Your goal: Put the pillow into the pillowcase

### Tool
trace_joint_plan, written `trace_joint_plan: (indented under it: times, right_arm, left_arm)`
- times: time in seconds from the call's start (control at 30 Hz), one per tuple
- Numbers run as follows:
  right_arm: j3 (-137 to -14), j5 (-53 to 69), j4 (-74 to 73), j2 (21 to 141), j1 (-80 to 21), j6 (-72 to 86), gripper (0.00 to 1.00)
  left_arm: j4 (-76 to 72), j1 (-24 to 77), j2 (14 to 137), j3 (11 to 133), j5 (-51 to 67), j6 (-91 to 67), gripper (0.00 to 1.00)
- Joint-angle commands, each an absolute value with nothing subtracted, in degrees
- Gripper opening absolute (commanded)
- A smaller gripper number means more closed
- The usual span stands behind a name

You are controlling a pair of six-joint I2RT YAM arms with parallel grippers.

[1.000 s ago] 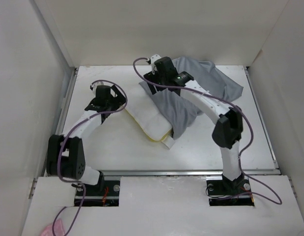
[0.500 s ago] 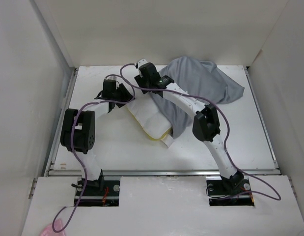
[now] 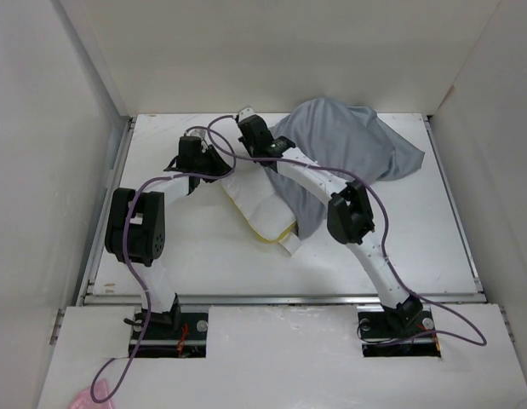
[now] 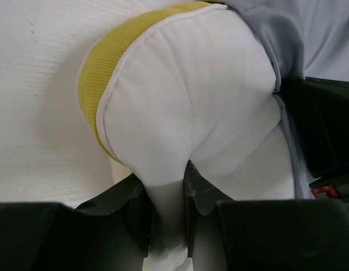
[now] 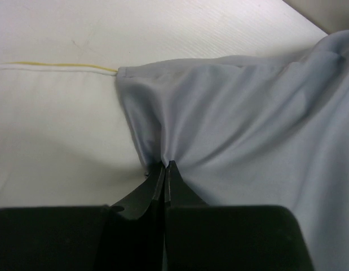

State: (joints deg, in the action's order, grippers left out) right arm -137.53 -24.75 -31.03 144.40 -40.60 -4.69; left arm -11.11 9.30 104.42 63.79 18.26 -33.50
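Left gripper (image 4: pixel 163 183) is pinching the pillow (image 4: pixel 185 96) corner right between its fingers, the rest bulging out ahead. Right gripper (image 5: pixel 164 169) is clamping the pillowcase (image 5: pixel 247 124) hem, sack trailing ahead-right, the 2 grips sitting side by side.

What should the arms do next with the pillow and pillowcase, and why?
Probably: the right gripper draws the pillowcase edge toward the left gripper, over the pillow. The right is pinched shut on grey fabric at the case's edge; the left grips the pillow's bare corner, which sits outside the case.
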Motion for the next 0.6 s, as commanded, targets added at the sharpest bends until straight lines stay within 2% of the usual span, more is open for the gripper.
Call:
trace_joint_plan:
  times: [0.0,0.1,0.27,0.43,0.5,0.57]
  right_arm:
    - [-140.54,-22.09,-29.18,143.01,-40.87,-3.96,0.00]
    - [-140.54,-14.62,-29.18,138.53,-40.87,-3.96,0.00]
    - [-140.54,10.30,-31.11,131.93,-41.39,-3.96,0.00]
    - [-143.96,28.88,-40.51,129.29,-42.71,-5.35,0.00]
    - [-143.96,38.96,-41.21,128.06,-42.71,-5.36,0.00]
    - [-143.96,43.92,-41.22,126.04,-42.71,-5.36,0.00]
  left_arm:
    - [-12.30,9.58,100.81,64.86,18.98,-30.94,0.00]
    - [-12.83,10.19,100.81,64.86,21.53,-30.94,0.00]
    - [-16.52,12.22,98.09,65.39,22.85,-30.94,0.00]
    - [-21.26,14.24,93.70,65.39,24.26,-33.48,0.00]
    - [-24.68,15.38,91.59,64.87,24.26,-36.19,0.00]
    - [-28.02,15.90,89.66,63.38,23.64,-38.92,0.00]
